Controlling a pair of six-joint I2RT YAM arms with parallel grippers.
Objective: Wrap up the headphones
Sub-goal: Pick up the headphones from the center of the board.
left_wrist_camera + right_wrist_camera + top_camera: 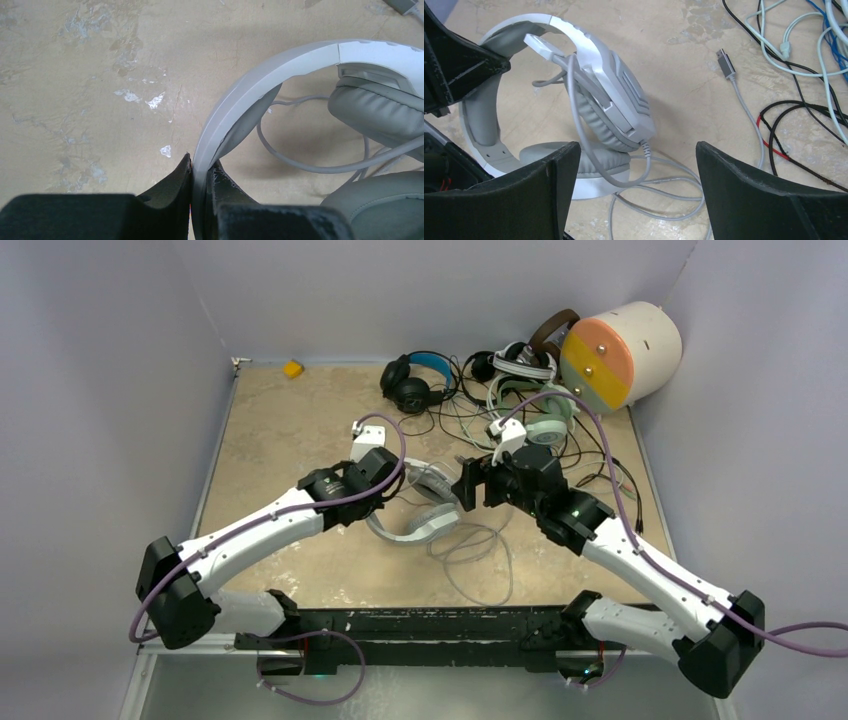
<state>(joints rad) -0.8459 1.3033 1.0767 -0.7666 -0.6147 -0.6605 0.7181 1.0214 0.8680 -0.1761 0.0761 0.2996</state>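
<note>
The white-grey headphones (425, 510) are held up over the middle of the table, and their grey cable (480, 560) loops toward the near edge. My left gripper (201, 167) is shut on their white headband (260, 75). In the right wrist view the headphones (614, 100) hang in the air with the cable (659, 192) coiled below and its USB plug (725, 63) lying free. My right gripper (636, 165) is open and empty just above the cable loops, right of the headphones (470, 485). The black-blue (415, 375), black-and-white (520, 362), mint-green (545, 420) and brown (550, 328) headphones lie at the back.
A big cream cylinder (620, 352) with an orange-and-green face lies in the back right corner. A small yellow block (292, 368) sits at the back left. Tangled thin cables (804, 65) spread over the table's right side. Walls close in on three sides.
</note>
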